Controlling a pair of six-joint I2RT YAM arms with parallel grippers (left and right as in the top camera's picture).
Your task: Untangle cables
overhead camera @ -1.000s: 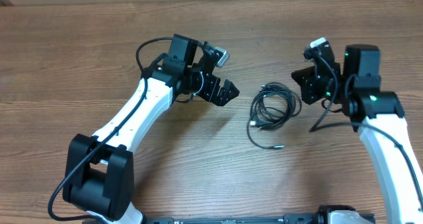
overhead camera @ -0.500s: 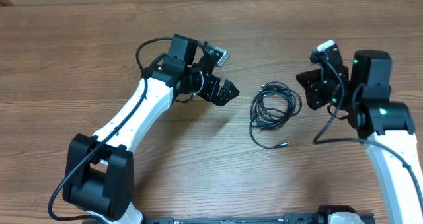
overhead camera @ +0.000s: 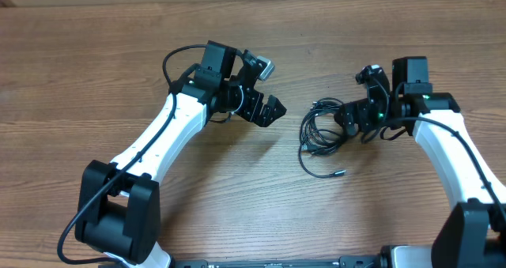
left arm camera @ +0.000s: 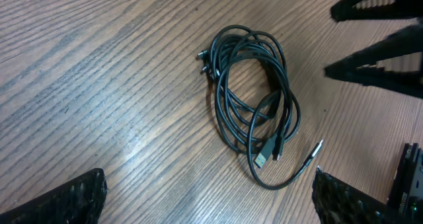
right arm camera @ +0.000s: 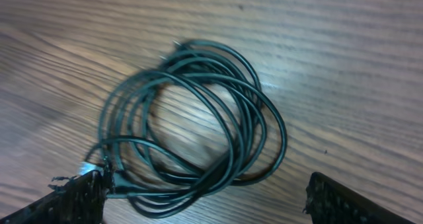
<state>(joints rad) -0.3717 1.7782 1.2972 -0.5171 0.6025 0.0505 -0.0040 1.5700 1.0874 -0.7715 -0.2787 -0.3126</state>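
Seen from overhead, a brown wood-grain bench (overhead camera: 79, 54) carries two white-and-black robot arms (overhead camera: 170, 134) that reach in from the near edge. Between them lie the cables (overhead camera: 320, 130), thin black cords wound into one loose, roughly round coil that rests flat on the wood. One strand (overhead camera: 301, 156) curls out of the coil toward the near edge and ends in a small plug (overhead camera: 341, 172) lying on its own.

The left tool (overhead camera: 273, 110) hovers to the left of the coil, near it but apart, with bare wood between. Its wrist camera shows its two fingers (left arm camera: 73, 197) at the bottom corners of the picture, wide apart, with nothing held between them. The whole coil lies ahead of it, with small connectors (left arm camera: 205, 57) bunched at the coil's upper left rim and a flat metal-tipped connector (left arm camera: 263, 159) at its near side.

The right tool (overhead camera: 348, 116) is at the right edge of the coil, over its outermost loops. In its own wrist view its fingers stand wide apart at the bottom corners, and none of the cords is gripped. The coil fills the middle of that view, slightly blurred. A silvery plug tip (right arm camera: 89, 166) lies just beside the finger at the lower left; whether they touch cannot be told
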